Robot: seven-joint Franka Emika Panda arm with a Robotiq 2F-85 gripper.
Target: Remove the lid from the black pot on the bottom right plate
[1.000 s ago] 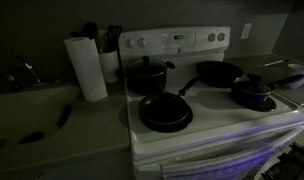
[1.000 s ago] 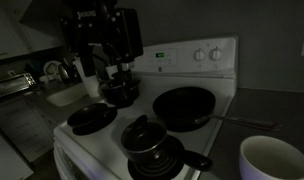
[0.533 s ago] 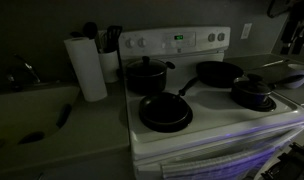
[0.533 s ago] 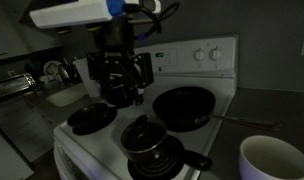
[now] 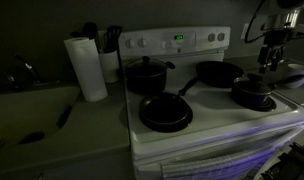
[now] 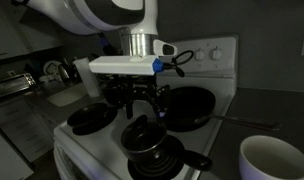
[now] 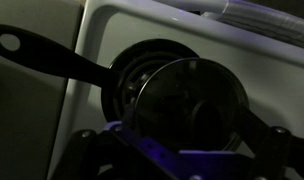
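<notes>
The small black pot [image 5: 253, 98] sits on the front burner plate [image 6: 168, 160] of the white stove, with its glassy lid [image 5: 252, 85] on it. It also shows in the other exterior view [image 6: 144, 147]. My gripper [image 6: 142, 112] hangs open just above the lid [image 6: 142, 134] and touches nothing. It enters an exterior view from the upper right [image 5: 268, 68]. In the wrist view the lid [image 7: 182, 100] fills the middle and its dark knob [image 7: 205, 118] lies between my spread fingers [image 7: 87, 150]. The pot body is mostly hidden under the lid there.
A taller black lidded pot [image 5: 147, 75] and two black frying pans [image 5: 164, 112] [image 5: 217, 72] occupy the other burners. One pan handle [image 7: 52, 55] points toward the other pan. A paper towel roll [image 5: 87, 68] stands beside the stove. A white cup [image 6: 275, 160] stands close by.
My arm has moved in over the small front pot and has come lower. The lid and pot have not moved.
</notes>
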